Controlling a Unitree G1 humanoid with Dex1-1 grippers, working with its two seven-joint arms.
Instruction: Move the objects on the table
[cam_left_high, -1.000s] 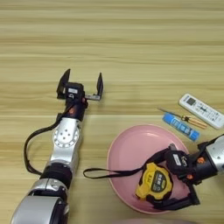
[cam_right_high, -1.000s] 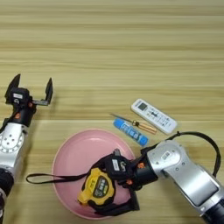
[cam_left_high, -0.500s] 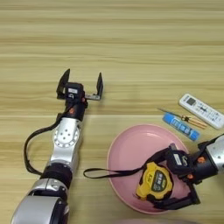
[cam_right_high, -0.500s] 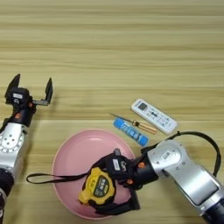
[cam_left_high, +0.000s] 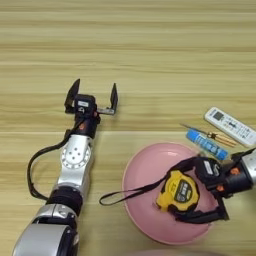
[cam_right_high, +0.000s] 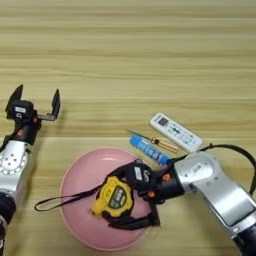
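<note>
My right gripper (cam_right_high: 131, 200) had shifted slightly but stayed clamped on the tape measure (cam_right_high: 114, 197) over the pink plate (cam_right_high: 75, 170); its trailing cord (cam_right_high: 60, 199) might have snagged the rim; my left gripper (cam_left_high: 91, 97) stood open, idle.

In the lower right of the frame a pink plate (cam_left_high: 145, 170) rests on the wood-grain table (cam_left_high: 130, 50). The yellow-and-black tape measure (cam_left_high: 177, 191) lies on the plate, its black cord (cam_left_high: 125, 192) trailing left over the rim onto the wood. The right gripper (cam_left_high: 197, 192) reaches in from the right edge, its black fingers set around the tape measure. Above the plate lie the small blue tube (cam_left_high: 206, 144), the thin screwdriver (cam_left_high: 212, 135) and the white remote (cam_left_high: 230, 126). At centre left the left gripper (cam_left_high: 92, 97) hovers with fingers spread wide, holding nothing.
</note>
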